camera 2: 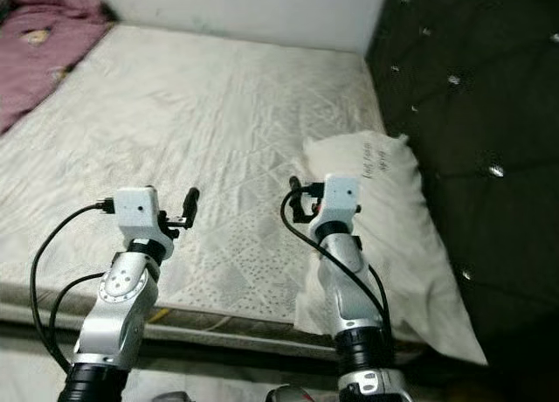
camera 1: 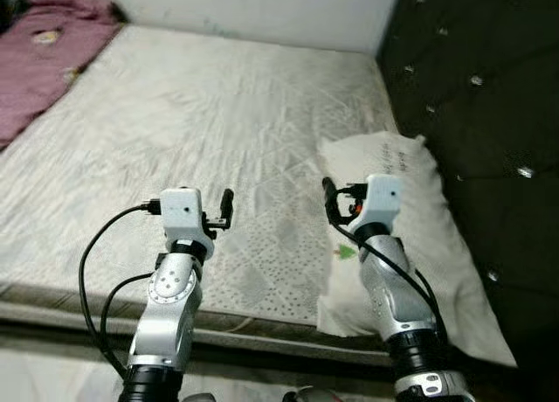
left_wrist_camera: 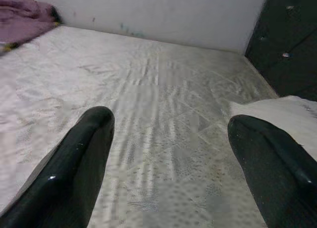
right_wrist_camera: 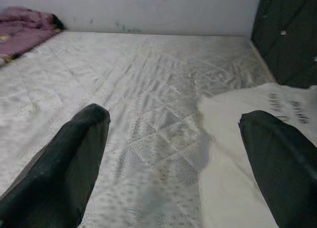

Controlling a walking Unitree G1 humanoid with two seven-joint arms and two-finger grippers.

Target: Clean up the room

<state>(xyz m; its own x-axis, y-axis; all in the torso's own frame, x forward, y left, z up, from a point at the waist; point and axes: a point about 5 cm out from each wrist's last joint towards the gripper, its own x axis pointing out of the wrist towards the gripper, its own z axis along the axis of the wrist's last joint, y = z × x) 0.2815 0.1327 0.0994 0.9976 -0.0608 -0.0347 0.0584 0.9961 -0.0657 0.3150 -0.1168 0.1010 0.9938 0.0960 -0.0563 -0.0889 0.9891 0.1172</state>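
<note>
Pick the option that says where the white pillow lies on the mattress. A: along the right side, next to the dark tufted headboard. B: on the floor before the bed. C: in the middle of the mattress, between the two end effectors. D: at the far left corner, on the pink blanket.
A: the white pillow lies along the mattress's right side, beside the dark tufted headboard, under the right end effector.

Two silver metal arms, each ending in a white boxy wrist housing. Black cables loop alongside both. Left gripper (camera 1: 226, 208) and right gripper (camera 1: 329, 198) carry glossy black fingers (left_wrist_camera: 74, 163).
</note>
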